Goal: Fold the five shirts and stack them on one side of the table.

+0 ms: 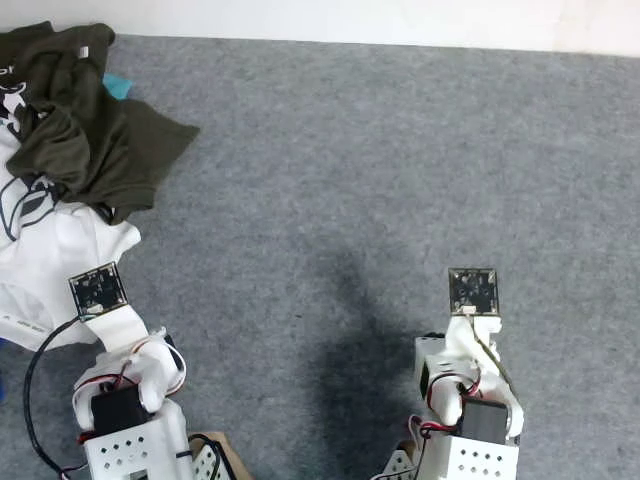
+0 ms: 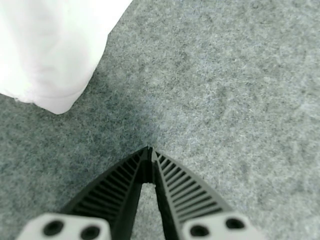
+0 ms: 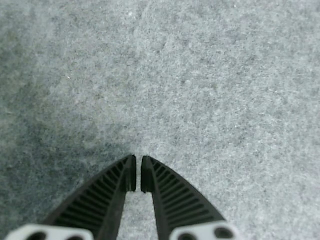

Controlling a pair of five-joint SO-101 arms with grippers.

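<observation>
Grey felt table (image 1: 400,150) carries the shirts (image 1: 70,170) as a crumpled heap at its far left corner. Left gripper (image 2: 149,150): closed, empty. Right gripper (image 3: 136,160): closed, empty. No shirt appears folded; all folding and stacking remains.

**Tally from my console: two arms, one heap of shirts**

On the high view I count two arms, the left arm (image 1: 125,385) and the right arm (image 1: 468,390). There are two grippers, the left gripper (image 2: 149,151) and the right gripper (image 3: 138,162). One pile of shirts (image 1: 70,170) sits on one grey table (image 1: 400,150). In it I make out three colours: dark olive cloth (image 1: 95,145), white cloth (image 1: 60,250) and one teal scrap (image 1: 118,87). I can't tell how many shirts that makes.
</observation>
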